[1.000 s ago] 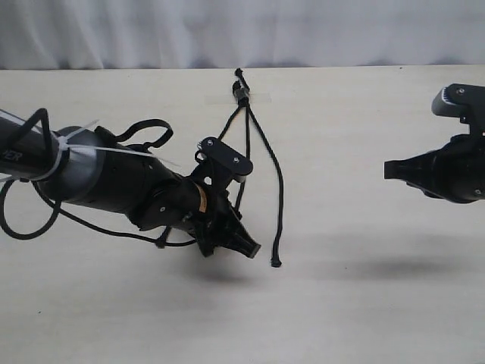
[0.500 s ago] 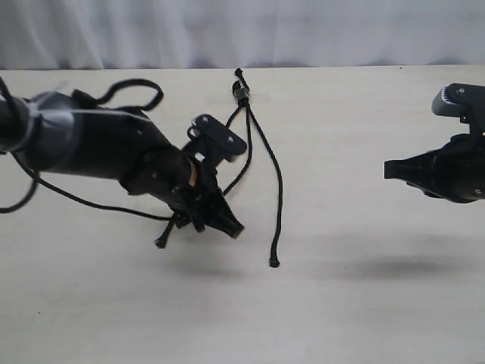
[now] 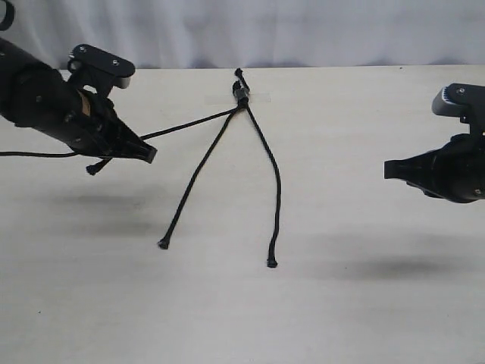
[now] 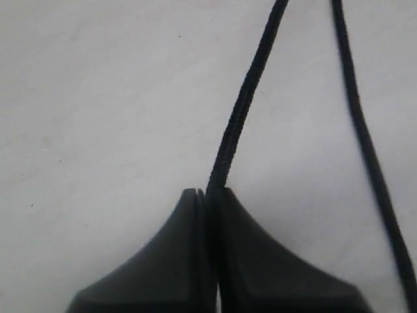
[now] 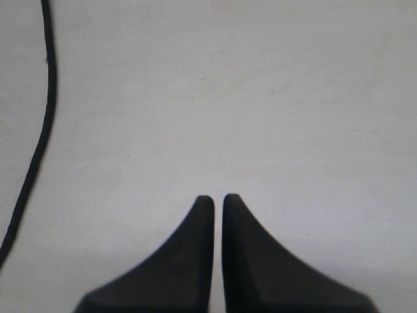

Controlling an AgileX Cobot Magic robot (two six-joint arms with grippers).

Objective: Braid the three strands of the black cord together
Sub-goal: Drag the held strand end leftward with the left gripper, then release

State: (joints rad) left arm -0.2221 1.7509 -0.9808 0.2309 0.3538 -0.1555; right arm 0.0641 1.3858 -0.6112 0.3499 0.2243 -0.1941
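Observation:
The black cord's taped, knotted top lies at the far middle of the table. One strand runs taut from it leftward into my left gripper, which is shut on it above the table; the strand's knobby tip hangs behind the jaws. In the left wrist view the held strand enters the shut gripper. Another strand lies diagonally toward the front left, and the third strand curves to the front. My right gripper hovers far right, shut and holding nothing.
The pale tabletop stretches bare to the front and right. A grey curtain backs the far edge. The left arm's loose cable trails off to the left. One strand shows beside the right gripper's view.
My left gripper has swung from the middle up and to the far left, pulling its strand out taut. The middle strand now lies straight toward the front left. The right arm has not moved.

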